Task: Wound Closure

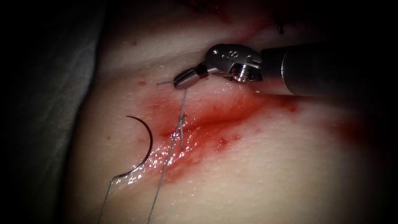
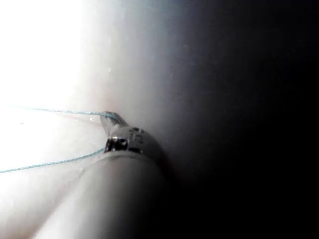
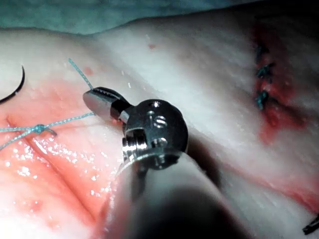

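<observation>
Needle [image 1: 143, 145] lies free on tissue [image 1: 257, 174] left of cut; right tool [image 1: 186, 78] clamps thread [image 1: 183, 103] above knot; left tool [image 2: 110, 119] grips thread.

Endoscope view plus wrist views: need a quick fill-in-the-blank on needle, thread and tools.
1. The dark curved steel needle lies free on the pale pork-belly tissue, to the ____ of the cut.
2. The right tool has its jaws shut on the thin blue-green ____.
3. A ____ in the thread sits over the red cut.
4. The left tool holds the ____.

Missing: left; thread; knot; thread
</observation>
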